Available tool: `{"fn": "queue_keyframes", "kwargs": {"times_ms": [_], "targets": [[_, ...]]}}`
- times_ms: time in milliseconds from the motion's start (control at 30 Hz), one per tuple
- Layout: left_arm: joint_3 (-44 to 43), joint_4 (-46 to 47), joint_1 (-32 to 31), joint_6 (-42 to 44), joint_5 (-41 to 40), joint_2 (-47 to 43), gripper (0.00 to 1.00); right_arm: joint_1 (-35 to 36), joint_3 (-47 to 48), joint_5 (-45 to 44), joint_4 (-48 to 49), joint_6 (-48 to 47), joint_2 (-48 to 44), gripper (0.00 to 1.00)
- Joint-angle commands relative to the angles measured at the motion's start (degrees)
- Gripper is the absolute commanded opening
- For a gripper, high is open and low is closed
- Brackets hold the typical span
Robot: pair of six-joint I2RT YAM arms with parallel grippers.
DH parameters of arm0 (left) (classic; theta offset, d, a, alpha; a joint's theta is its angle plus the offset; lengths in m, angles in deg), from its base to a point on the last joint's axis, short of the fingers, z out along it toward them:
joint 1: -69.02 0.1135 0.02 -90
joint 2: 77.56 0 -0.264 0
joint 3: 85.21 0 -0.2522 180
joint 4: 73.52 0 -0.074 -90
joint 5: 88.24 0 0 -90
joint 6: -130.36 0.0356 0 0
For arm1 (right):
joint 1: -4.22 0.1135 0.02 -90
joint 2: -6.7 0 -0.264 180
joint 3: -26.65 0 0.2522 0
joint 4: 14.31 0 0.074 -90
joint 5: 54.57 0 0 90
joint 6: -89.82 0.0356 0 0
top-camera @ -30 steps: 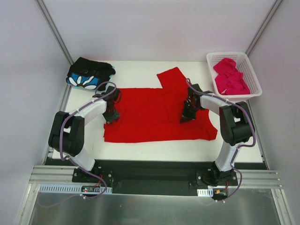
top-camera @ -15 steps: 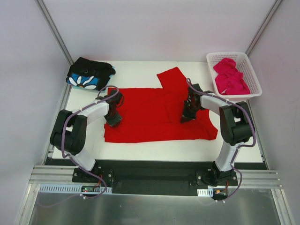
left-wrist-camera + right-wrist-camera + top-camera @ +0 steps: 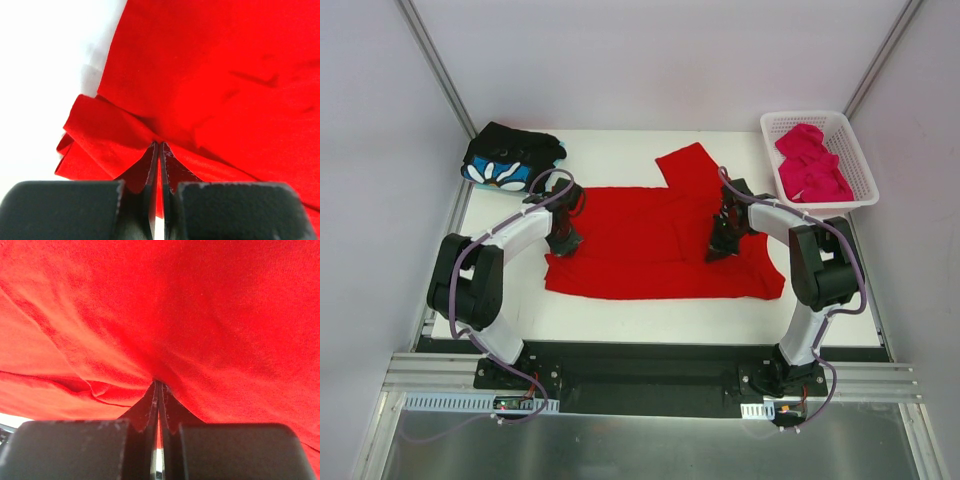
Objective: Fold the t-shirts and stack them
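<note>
1. The red t-shirt [image 3: 655, 255] lies mid-frame on the table [image 3: 610, 160], its long axis running left to right.
2. The left pincer [image 3: 565, 240] is clamped on its left edge, and the right pincer [image 3: 717, 250] on cloth right of centre (each nips a fold).
3. The cloth spreads between them, and the left arm alone shifts its left edge while the right arm stays still.

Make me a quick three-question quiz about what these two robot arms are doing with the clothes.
1. True or false: the left gripper and the right gripper are each shut on the red t-shirt.
2. Fill in: the black flowered t-shirt lies at the table's far ____ corner.
3. What lies in the white basket? A) red t-shirt B) pink t-shirt C) black flowered t-shirt
Key: 1 true; 2 left; 3 B.
</note>
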Motion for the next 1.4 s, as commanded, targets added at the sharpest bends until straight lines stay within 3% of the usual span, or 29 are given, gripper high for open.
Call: {"fn": "queue_keyframes", "kwargs": {"times_ms": [0, 667, 933, 1067, 1100, 1267, 1367], "targets": [[-4.43, -3.3, -0.44, 1.71, -2.2, -1.45, 0.0, -0.99, -1.07, -4.27, -1.71, -1.63, -0.97, 0.01], [-2.33, -4.36, -1.23, 1.01, -1.67, -0.39, 0.0, -1.0, -0.72, -3.92, -1.79, -1.9, -0.79, 0.01], [4.08, -4.63, -1.41, 2.24, -4.75, -11.54, 0.16, -1.08, -0.37, -4.01, -2.06, -1.9, -0.79, 0.01], [10.83, -5.5, -1.05, 2.15, -5.01, -18.13, 0.27, -1.08, -0.28, -4.18, -2.15, -1.9, -0.71, 0.01], [11.81, -5.68, -0.97, 2.06, -5.19, -20.76, 0.35, -1.08, -0.36, -4.27, -2.06, -1.98, -0.71, 0.01], [17.95, -3.51, 0.35, 2.58, -5.72, -27.28, 0.36, -1.08, -0.28, -4.18, -1.97, -1.9, -0.44, 0.01], [23.14, 1.77, 3.42, 5.22, -0.81, -30.44, 0.36, -1.08, -0.01, -4.1, -1.97, -1.81, -0.35, 0.01]]}}
